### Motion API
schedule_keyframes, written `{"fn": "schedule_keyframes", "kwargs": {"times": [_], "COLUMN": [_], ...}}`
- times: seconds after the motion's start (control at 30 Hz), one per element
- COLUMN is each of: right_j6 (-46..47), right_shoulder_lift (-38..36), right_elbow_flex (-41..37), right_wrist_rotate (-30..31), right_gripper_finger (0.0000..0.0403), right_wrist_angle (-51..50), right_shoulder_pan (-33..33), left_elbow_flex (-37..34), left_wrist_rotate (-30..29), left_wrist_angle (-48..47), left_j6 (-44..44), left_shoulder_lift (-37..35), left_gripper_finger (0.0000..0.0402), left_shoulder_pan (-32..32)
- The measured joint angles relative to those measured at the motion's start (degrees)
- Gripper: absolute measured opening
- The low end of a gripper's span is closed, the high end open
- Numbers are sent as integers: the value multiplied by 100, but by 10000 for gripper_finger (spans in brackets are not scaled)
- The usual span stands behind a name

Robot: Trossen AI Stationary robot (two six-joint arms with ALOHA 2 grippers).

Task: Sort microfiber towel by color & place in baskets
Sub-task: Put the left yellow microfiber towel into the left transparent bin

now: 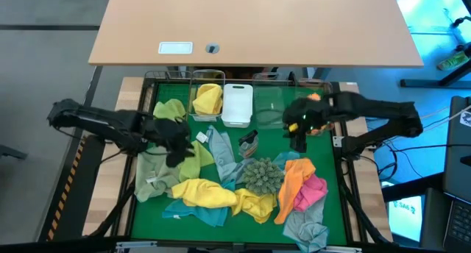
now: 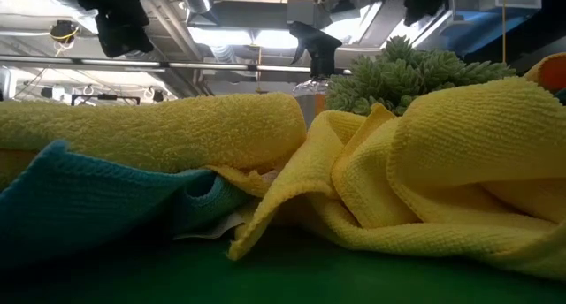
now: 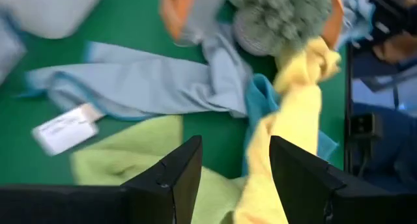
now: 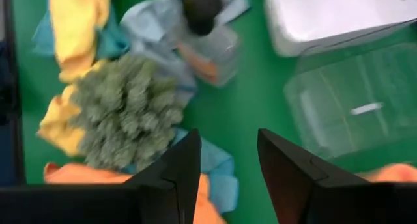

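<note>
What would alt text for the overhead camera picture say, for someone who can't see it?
Two dark robot arms reach over a green table strewn with microfiber towels in yellow, lime, orange, pink, teal and grey, around a spiky grey-green ball. The left gripper hangs over lime cloth, the right gripper over bare mat. Small baskets line the far edge; one holds a yellow towel.
</note>
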Motion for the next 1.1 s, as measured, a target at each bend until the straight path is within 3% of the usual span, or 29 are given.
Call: {"fn": "schedule_keyframes", "kwargs": {"times": [0.5, 1.1], "right_j6": [527, 502], "right_shoulder_lift": [0, 0], "right_elbow_flex": [-551, -551], "right_wrist_rotate": [469, 476], "right_gripper_finger": [152, 152], "right_wrist_angle": [273, 408], "right_shoulder_pan": [1275, 1435], "left_elbow_flex": [-18, -22], "left_wrist_rotate": [-291, -430], "left_wrist_angle": [1395, 1991], "left_j6": [12, -22], "left_shoulder_lift": [1782, 3343], "left_gripper_finger": [172, 172], "left_shoulder_pan": [-1153, -1552]}}
